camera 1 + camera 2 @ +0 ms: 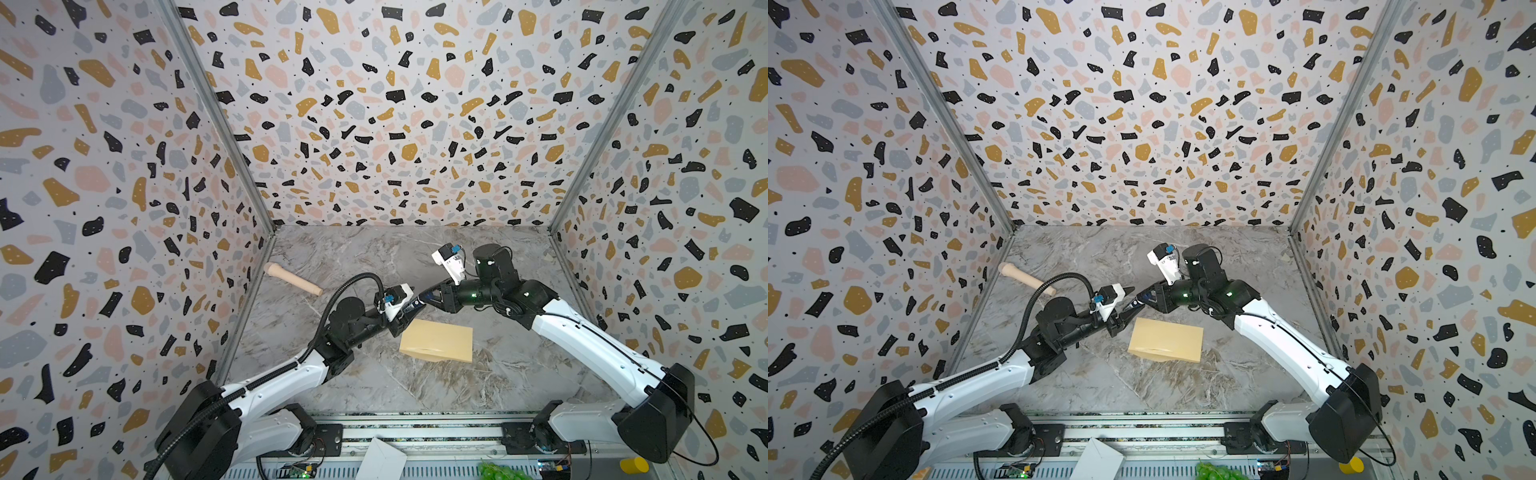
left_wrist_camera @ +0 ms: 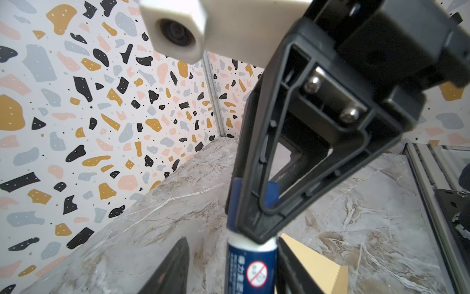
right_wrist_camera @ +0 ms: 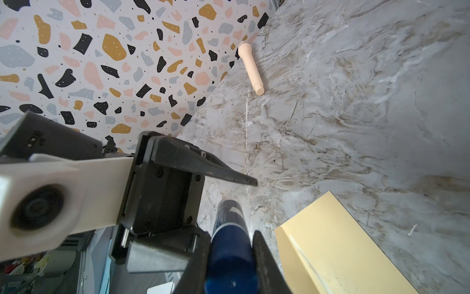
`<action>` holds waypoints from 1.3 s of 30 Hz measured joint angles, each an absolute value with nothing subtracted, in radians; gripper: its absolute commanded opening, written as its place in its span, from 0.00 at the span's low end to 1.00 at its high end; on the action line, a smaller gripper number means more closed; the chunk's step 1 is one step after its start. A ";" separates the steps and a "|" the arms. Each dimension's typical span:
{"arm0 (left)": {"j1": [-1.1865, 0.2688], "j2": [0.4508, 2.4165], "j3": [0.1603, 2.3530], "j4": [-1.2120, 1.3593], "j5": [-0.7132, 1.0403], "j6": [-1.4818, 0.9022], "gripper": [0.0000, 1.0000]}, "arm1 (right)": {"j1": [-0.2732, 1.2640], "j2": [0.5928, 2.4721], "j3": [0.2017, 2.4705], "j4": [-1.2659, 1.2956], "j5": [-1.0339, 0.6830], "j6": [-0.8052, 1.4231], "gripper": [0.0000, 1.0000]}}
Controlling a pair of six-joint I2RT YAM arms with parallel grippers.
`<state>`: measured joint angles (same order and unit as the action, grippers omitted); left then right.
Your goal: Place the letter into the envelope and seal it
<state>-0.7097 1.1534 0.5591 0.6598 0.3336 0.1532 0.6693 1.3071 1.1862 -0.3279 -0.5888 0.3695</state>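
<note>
left wrist view shows the glue stick (image 2: 250,269) standing between the fingers of the left gripper (image 2: 231,244). they are apart, not pinching it: one finger (image 2: 173,264) has bare marble between it and the tube, and the other sits just beside the tube. the right gripper (image 3: 230,241) is clamped on the darker cap end of the same stick, as the right wrist view shows. in both top views the two grippers meet tip to tip above the table (image 1: 374,257), just beside the far left corner of the envelope (image 1: 440,338). the envelope lies flat on the marble, and i cannot tell how its flap sits. the letter is not visible in any view. it may already be inside, but the pictures do not settle that. the main risk, as i judge it, is the stick. if the right gripper holds only the cap and the left is loose, the tube could slide out of the cap and drop, rolling off or smearing glue on the wrong part of the envelope. the two grippers are also close enough that a small sideways move could knock them together or twist the stick out of the grip. a low pass could catch the envelope's corner and shove it out of place. the wooden peg (image 1: 293,279) lies near the left wall, well apart.
</note>
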 measured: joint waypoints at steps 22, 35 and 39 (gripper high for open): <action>-0.742 1.181 0.643 0.527 0.356 0.312 0.00 | 0.604 1.308 1.225 -0.424 -0.646 0.279 0.00; -0.755 1.231 0.665 0.579 0.344 0.322 0.00 | 0.550 1.308 1.248 -0.481 -0.701 0.229 0.00; -0.758 1.237 0.665 0.590 0.336 0.321 0.00 | 0.542 1.308 1.248 -0.483 -0.711 0.218 0.00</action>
<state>-0.7582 1.2369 0.6651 0.5900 0.3355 0.3214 0.5415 1.3079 1.2484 -0.4828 -0.7113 0.2180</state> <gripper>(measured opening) 0.234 0.252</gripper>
